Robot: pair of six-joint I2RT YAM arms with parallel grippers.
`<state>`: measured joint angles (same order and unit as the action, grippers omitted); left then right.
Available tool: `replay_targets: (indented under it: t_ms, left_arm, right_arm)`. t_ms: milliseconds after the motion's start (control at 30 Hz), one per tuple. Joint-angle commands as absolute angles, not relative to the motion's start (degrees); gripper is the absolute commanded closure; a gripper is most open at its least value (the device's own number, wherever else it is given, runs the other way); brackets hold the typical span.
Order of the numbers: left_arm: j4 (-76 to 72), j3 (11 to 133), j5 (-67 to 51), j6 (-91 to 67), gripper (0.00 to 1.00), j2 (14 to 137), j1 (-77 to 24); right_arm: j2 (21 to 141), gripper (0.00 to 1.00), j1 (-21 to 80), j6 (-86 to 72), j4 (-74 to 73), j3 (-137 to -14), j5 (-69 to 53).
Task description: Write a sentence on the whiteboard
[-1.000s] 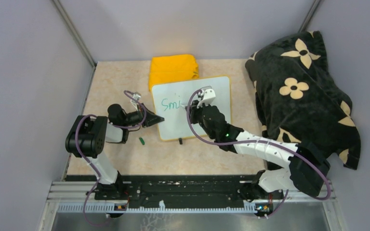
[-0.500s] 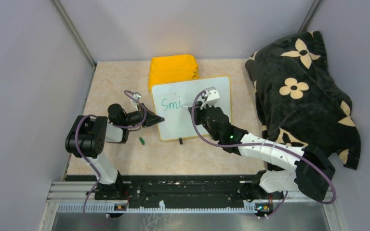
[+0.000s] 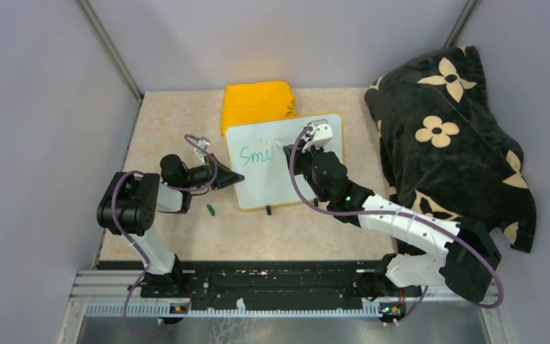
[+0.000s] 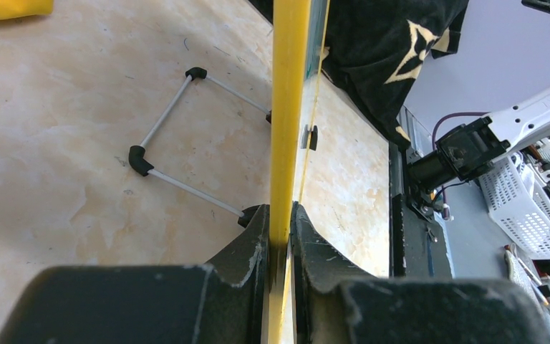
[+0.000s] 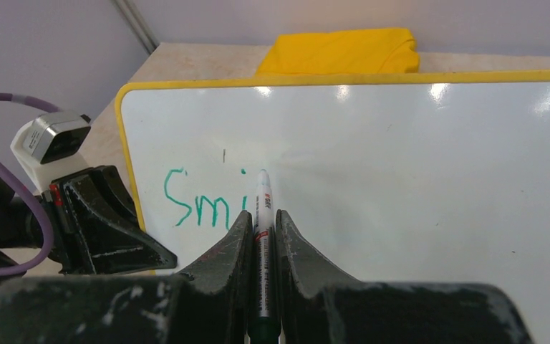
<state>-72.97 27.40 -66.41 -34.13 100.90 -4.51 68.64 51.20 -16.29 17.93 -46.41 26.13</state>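
Inspection finds one whiteboard (image 3: 272,183) at the middle of the worktop (image 3: 172,122). Just behind the board lies one folded yellow cloth (image 3: 258,102). To its right is one black blanket (image 3: 447,136) with cream flowers, and off its near left corner one small green cap (image 3: 211,209). The left end effector (image 4: 279,215) is clenched on the board's left rim. The right end effector (image 5: 261,218) grasps one marker (image 5: 263,193), tip at the board. Of the sentence (image 5: 200,204), green "Smi" is legible. The marker's print is unreadable.
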Motion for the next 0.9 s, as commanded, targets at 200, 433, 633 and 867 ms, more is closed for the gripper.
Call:
replay_targets:
  t_ms: [200,433,633,867]
  left_arm:
    - [-69.6,27.8,-63.8,-31.4,1.0,101.2,-4.7]
    - [-69.2,27.9,-63.8,-31.2,1.0,101.4,-4.7]
    - [-69.1,27.9,-63.8,-31.1,1.0,101.4,-4.7]
    - [-68.8,27.9,-63.9,-31.0,1.0,101.5,-4.8]
  right_arm:
    - [67.7,1.0,50.8,-12.8,22.0,-49.2,26.0]
    - [68.3,1.0,50.9,-10.8,21.4,-49.0,27.1]
    - [69.4,1.0,50.9,-10.3,21.2,-49.3,27.5]
    - [71.4,1.0,52.4,-9.5,21.6,-49.9,28.4]
